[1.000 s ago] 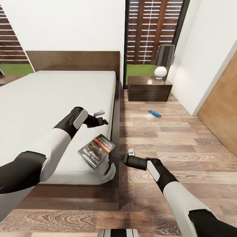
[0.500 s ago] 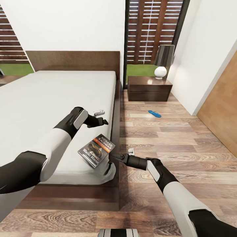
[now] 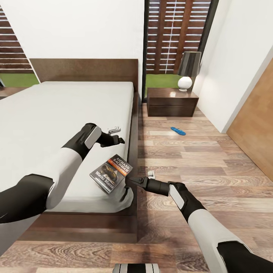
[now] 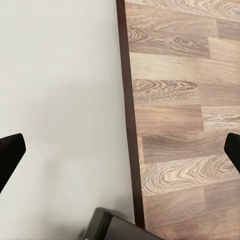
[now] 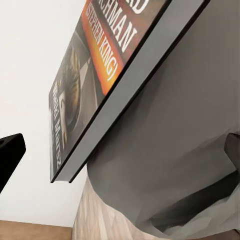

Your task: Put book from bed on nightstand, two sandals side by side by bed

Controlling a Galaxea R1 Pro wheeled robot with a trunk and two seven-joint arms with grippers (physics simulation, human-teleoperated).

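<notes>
Book [image 3: 112, 173] lies on the bed [image 3: 57, 113], near the mattress's right edge at the foot-end corner, cover up, turned at an angle; dark cover, white author name, orange band. In the right wrist view the book [image 5: 100, 95] is seen close up from its edge, with a dark shadow beside it on the mattress.

Right gripper [image 3: 131, 181] is just beside the book's lower right corner, pointing at it from the floor side. Its fingers [image 5: 10, 152] are spread, one dark tip at each side of the wrist view, the book's edge in view between them, not gripped. Cannot tell whether the tip touches the book.

Left gripper [image 3: 115, 135] hovers over the mattress near the right edge, further toward the headboard than the book, well apart from it. Left wrist view: fingers [image 4: 10, 150] spread wide, looking down on white mattress, the dark bed-frame strip and the wood-plank floor [image 4: 185, 125]; nothing held.

One blue sandal [image 3: 178, 131] lies flat on the floor [image 3: 197, 163], between the bed and the right wall, near the nightstand [image 3: 172, 101].

Nightstand is dark wood with drawers, standing beside the head of the bed under the black-framed window [image 3: 178, 34]. On it a lamp [image 3: 187, 70] with white round base and dark shade. Dark headboard [image 3: 83, 70] against white wall.
</notes>
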